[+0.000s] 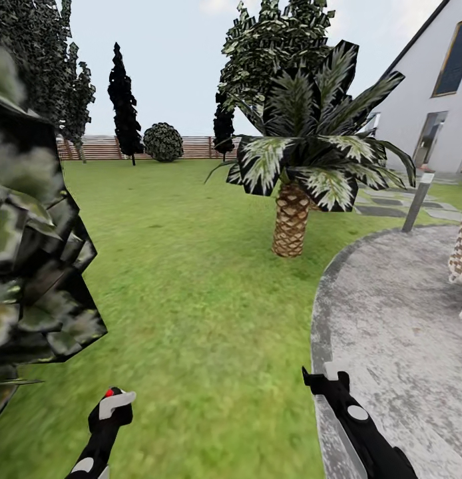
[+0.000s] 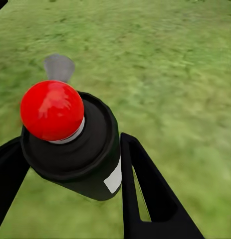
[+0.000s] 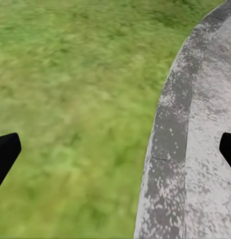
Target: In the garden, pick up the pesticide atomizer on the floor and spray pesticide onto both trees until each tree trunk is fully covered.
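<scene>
Green, mottled lawn (image 1: 191, 279) fills the ground from near to far, bounded on the right by a round paved patch (image 1: 397, 313) of speckled grey with a darker curved rim. Brown horizontal-slat fence (image 1: 191, 148) closes the far edge. A short palm (image 1: 291, 219) with a criss-cross patterned trunk stands at centre right on the grass, a slanted grey lamp post (image 1: 417, 203) beyond it near a pale house wall (image 1: 417, 100). Dark faceted foliage (image 1: 31, 266) crowds the near left.

Left gripper (image 1: 113, 407): low at near left, its black fingers (image 2: 145, 194) clamped on the pesticide atomizer (image 2: 80, 144), one finger on each side of the body. The atomizer is a black cylinder with a small white label, a pale collar and a glossy red rounded cap. Its long axis runs roughly along the fingers, cap end pointing back toward the wrist; a grey translucent fan-shaped patch sits just beyond the cap, possibly a nozzle part, though the blur leaves this unsure. In the head view only a red spot and a pale piece show at the gripper tip.

Right gripper (image 3: 115, 149): fingers spread wide apart and holding nothing, poised over the boundary between grass and paving rim at near right.
</scene>
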You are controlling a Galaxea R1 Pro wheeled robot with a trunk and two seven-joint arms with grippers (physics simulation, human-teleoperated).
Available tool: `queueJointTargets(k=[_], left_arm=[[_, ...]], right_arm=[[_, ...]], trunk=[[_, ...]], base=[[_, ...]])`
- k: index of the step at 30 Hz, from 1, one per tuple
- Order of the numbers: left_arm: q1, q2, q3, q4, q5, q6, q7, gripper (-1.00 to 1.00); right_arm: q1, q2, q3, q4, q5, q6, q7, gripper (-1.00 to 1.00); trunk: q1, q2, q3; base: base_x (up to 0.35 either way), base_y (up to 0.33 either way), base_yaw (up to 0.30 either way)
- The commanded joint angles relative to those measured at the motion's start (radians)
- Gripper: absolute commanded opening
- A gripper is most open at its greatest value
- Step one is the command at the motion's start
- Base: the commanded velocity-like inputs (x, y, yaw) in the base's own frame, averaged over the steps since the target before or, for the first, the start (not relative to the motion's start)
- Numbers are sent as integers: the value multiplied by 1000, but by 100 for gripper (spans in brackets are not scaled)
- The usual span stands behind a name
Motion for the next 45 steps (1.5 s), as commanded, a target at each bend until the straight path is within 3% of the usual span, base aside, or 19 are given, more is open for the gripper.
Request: queueJointTargets(k=[1,45], left_arm=[[-1,0,-2,1,6,-3,0,-100],[-1,0,-3,1,6,-3,-1,-100]], right_arm=[[0,0,-1,0,4,-2,0,100],[0,-1,-1,0,3,-3,2,100]], trunk=[[0,0,-1],[0,0,-1]], base=[[340,0,0],[340,0,0]])
